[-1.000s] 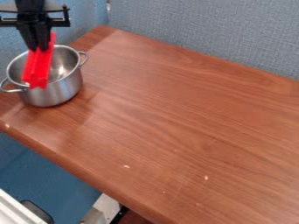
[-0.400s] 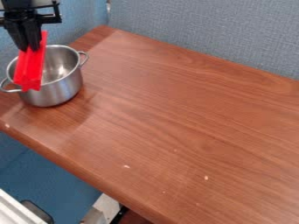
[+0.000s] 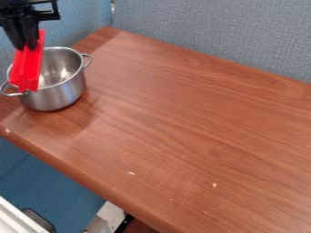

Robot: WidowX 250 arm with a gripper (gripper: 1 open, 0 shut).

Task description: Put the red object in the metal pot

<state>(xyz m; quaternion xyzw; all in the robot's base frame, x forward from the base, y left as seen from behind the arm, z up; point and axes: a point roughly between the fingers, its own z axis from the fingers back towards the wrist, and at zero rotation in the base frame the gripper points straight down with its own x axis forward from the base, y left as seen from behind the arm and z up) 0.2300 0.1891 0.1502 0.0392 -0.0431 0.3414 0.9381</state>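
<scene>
Red plastic bar (image 3: 27, 66) hangs upright from a black gripper (image 3: 29, 40) at the top left, its jaws closed tight on the bar's upper end. Its lower end dips over the left rim of a shiny metal pot (image 3: 55, 86), which stands at the left corner of a wooden table (image 3: 195, 118).

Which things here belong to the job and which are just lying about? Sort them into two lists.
Part of the job:
- red object, held upright by the fingers, hanging over the pot's left rim
- metal pot

Just there:
- wooden table
- blue-grey wall
</scene>
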